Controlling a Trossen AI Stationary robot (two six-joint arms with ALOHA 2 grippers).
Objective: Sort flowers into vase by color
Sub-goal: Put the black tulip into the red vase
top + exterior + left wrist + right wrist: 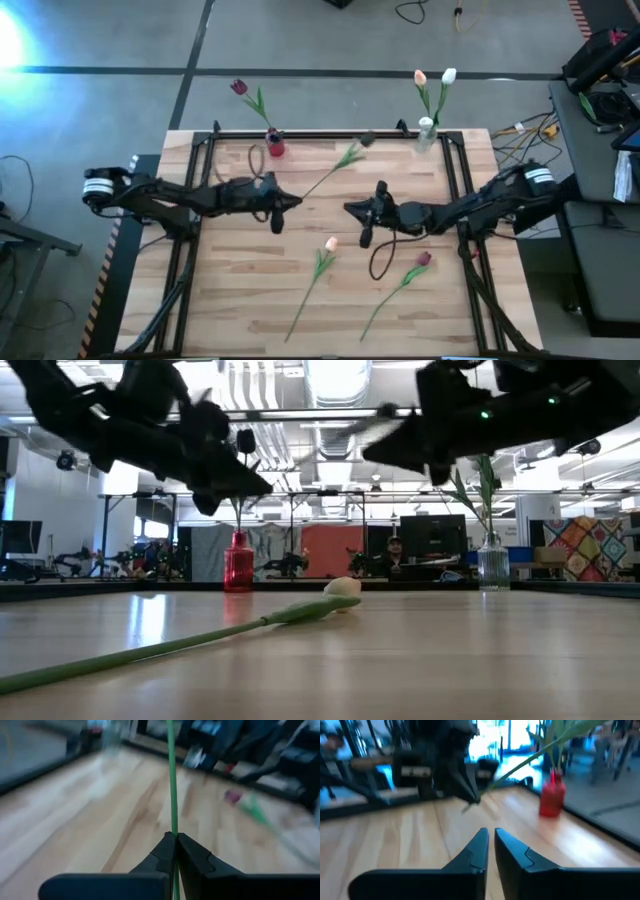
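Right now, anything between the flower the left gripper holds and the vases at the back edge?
Nothing visible. The left gripper is shut on the held flower's stem; bare tabletop lies between it and the red vase and clear vase. The right gripper hovers beside it.
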